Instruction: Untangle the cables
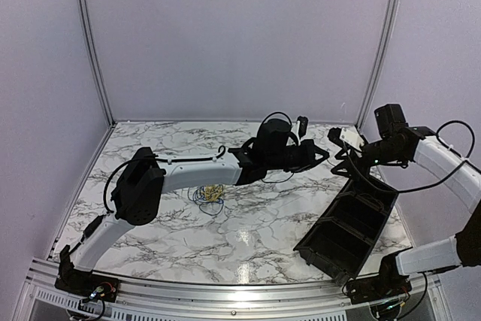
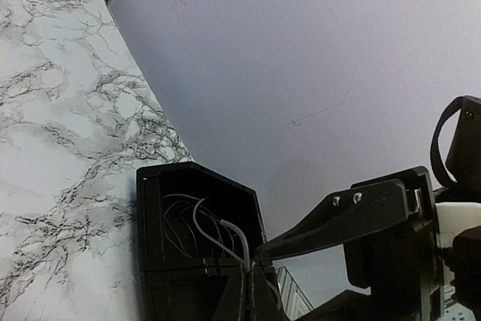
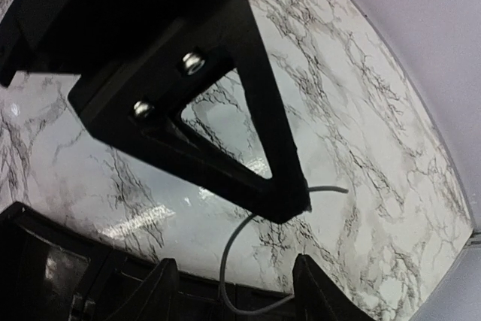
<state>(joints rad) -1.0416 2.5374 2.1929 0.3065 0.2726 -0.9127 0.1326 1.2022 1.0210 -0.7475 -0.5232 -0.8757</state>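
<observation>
Marbled desk (image 1: pixel 248 242) under plain pale walls, and both arms meet over its right side. Now the left fingers (image 3: pixel 161 84) look pinched shut on a thin grey cable (image 3: pixel 224 268), which curls down between the right fingers (image 3: pixel 159 295), spread wide with nothing in them. Best play here, I'd say: close the right pair low on that strand, then draw apart slowly, watching for snags. Below them the black bin (image 1: pixel 353 219) sits tilted. One compartment holds a nest of thin pale wires (image 2: pixel 180 223), and the grey strand is held in the air above the bin. Back mid-desk, a yellow-and-blue bundle (image 1: pixel 209 195) lies knotted, well apart from both pairs.
</observation>
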